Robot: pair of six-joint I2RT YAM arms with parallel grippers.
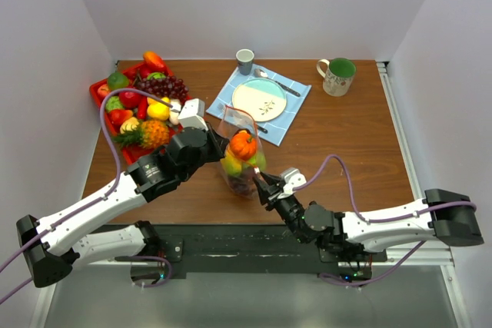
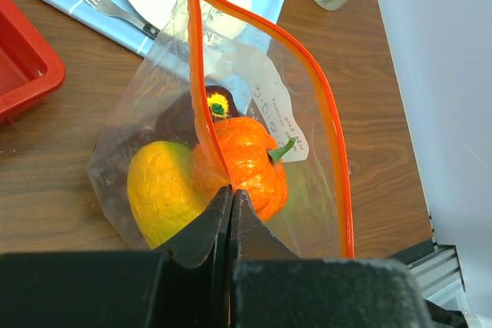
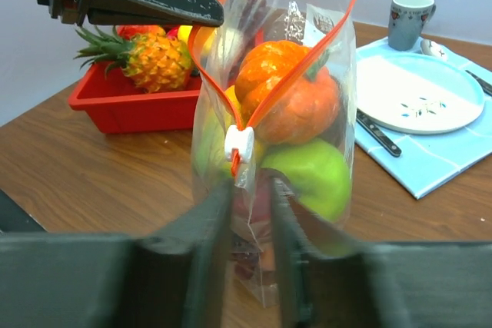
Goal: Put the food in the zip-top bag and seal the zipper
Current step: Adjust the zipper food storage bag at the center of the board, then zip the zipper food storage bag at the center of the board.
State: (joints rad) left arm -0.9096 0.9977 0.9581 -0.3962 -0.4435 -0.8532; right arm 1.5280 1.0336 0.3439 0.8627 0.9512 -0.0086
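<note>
While the zip-top bag (image 1: 234,122) stood upright at the middle of the table (image 1: 346,144), between the two arms, its mouth gaped wide and the zipper (image 2: 332,113) ran unclosed around the opening. Several pieces of food were inside: an orange pumpkin (image 3: 288,90) on top, a green apple (image 3: 311,178) below it, a yellow piece (image 2: 160,190) beside them and something dark underneath. The left gripper (image 2: 231,190) was clamped tight on the rim, pinching the orange strip at one side and holding the bag erect. The right gripper (image 3: 250,213) sat at the bag's near edge, just under the white slider (image 3: 240,144). Its fingers stood narrowly apart with plastic between them, and whether they actually pressed the film could not be told. Loading looked at least partly done, though the red tray (image 1: 95,91) at the far left held a pineapple (image 1: 151,134), grapes (image 1: 167,86) and other fruit. Whether more was meant to go in was unclear. Sealing was wholly left, and the slider, at the near end of its track, seemed placed to be drawn across.
</note>
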